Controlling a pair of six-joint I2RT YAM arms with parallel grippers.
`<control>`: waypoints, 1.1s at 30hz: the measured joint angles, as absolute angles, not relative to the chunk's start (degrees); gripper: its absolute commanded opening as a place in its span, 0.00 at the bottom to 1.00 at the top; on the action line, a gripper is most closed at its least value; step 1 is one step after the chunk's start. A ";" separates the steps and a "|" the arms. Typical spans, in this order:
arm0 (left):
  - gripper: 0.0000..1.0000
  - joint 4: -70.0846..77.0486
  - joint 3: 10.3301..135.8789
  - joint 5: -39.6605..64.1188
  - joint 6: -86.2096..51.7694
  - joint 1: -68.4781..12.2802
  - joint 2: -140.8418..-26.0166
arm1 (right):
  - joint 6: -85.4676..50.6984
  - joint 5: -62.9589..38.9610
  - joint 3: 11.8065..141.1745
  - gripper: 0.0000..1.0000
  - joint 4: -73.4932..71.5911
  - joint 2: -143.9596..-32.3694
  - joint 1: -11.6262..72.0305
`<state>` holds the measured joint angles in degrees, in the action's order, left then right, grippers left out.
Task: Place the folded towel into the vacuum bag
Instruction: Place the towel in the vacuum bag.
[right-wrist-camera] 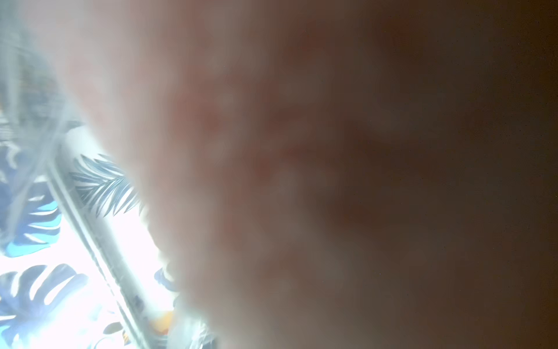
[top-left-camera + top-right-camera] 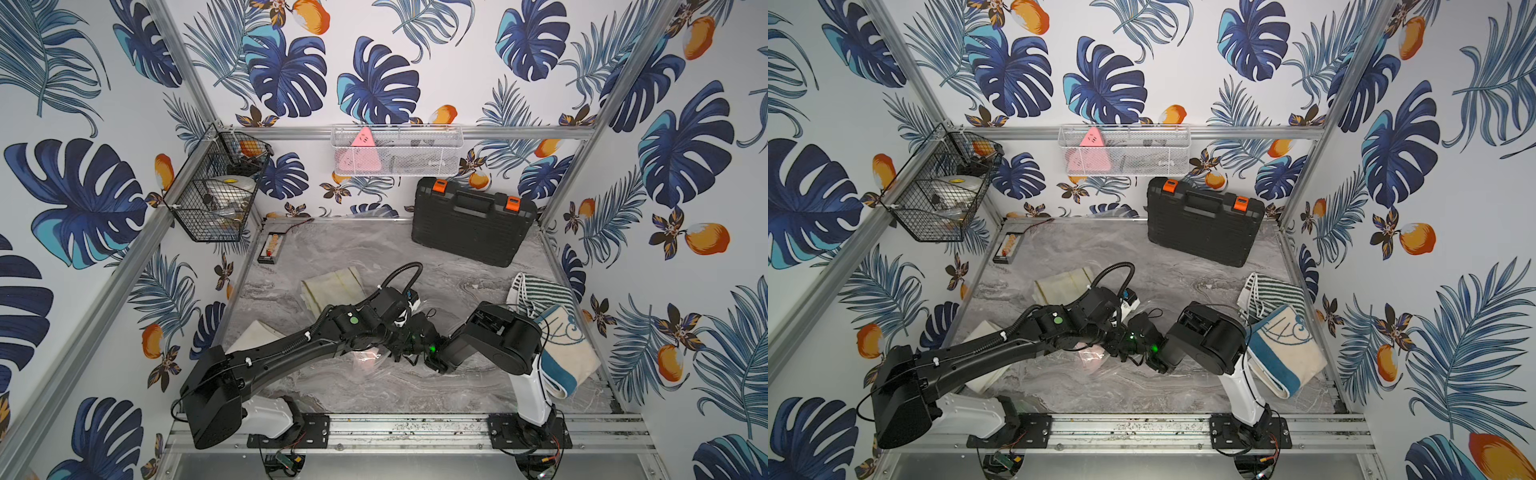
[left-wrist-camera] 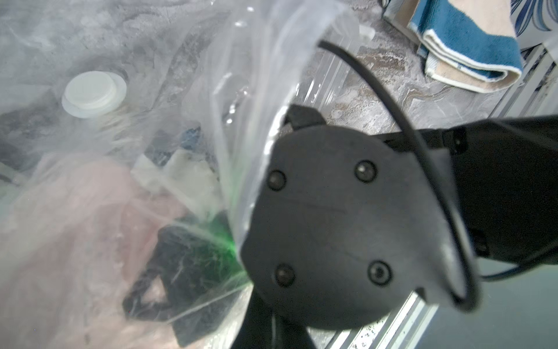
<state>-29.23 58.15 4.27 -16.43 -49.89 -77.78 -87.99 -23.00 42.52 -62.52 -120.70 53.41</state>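
The vacuum bag lies on the desk on my side of the black tool case, well apart from it. Both my wrists are crowded over its mouth. The pink towel shows through the film below the bag's white valve cap, so I judge it is inside, or very nearly.

My right gripper reaches in through the mouth and lies dark against the towel, with its jaws together. Its wrist camera gives only a pink blur, so cloth is pressed right against it, but I cannot tell whether cloth is actually pinched. My left gripper is closed too, its fingertips hidden under my wrists in both top views. A sheet of film stands raised beside my right wrist, so I judge the left gripper is pinching the bag's lip to hold the mouth open.

Several things could go wrong from here:
- The slick film could slide out of that pinch and the mouth would collapse onto my right wrist.
- If terry loops catch my right gripper as it backs out, the towel comes out with it or unfolds.
- Nothing anchors the bag, so any drag could skate it across the desk towards the case.
- My right arm's cable runs beside the film and could snag it.
- My wrists are close enough to knock each other, and my right camera cannot see anything useful.
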 measured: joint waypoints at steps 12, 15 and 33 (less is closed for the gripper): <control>0.03 -29.30 56.05 8.23 -16.05 -46.78 -74.74 | -81.56 -23.03 53.36 0.00 -54.26 -124.60 52.51; 0.04 -28.75 55.05 10.20 -15.11 -45.25 -73.41 | -80.25 -22.81 50.54 0.00 -53.98 -120.79 52.27; 0.14 -26.92 53.98 16.38 -14.92 -43.44 -72.58 | -80.16 -23.33 49.43 0.22 -58.33 -121.67 52.77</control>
<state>-26.92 53.98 16.38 -14.92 -43.44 -72.58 -80.16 -23.33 49.43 -58.33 -121.67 52.77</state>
